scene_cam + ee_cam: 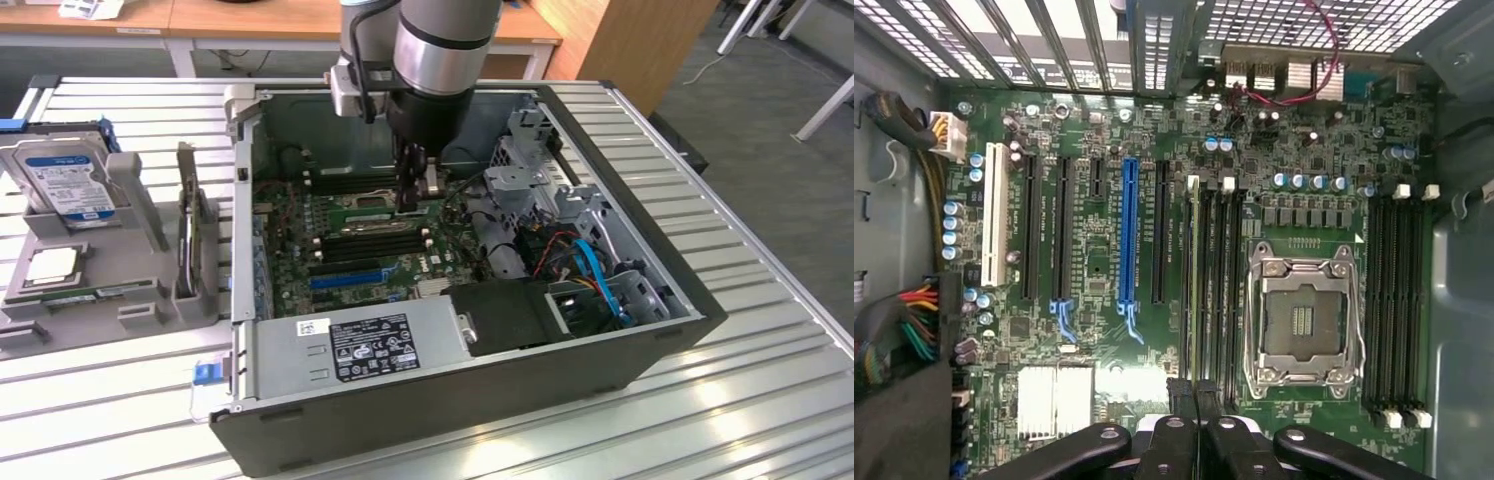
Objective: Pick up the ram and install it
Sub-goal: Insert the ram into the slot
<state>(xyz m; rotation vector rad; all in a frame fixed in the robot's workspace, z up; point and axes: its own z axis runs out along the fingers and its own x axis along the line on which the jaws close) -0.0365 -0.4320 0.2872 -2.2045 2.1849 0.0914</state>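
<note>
We are putting the ram [1194, 280] in. Our pincer [1194, 405] is pinching it over the big board [1094, 290]. It needs a straight, gentle push down.

The ram [1194, 280] is a thin green stick seen edge-on, standing upright on its long edge among the black memory slots [1219, 280] beside the processor socket [1301, 320]. It's over the slot second farthest from the socket. Whether it's fully seated I can't quite tell.

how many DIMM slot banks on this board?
2. One bank lies between the CPU socket and the blue slot, by the gripper; the other bank sits across the socket, by the case wall. None looks hidden.
</note>
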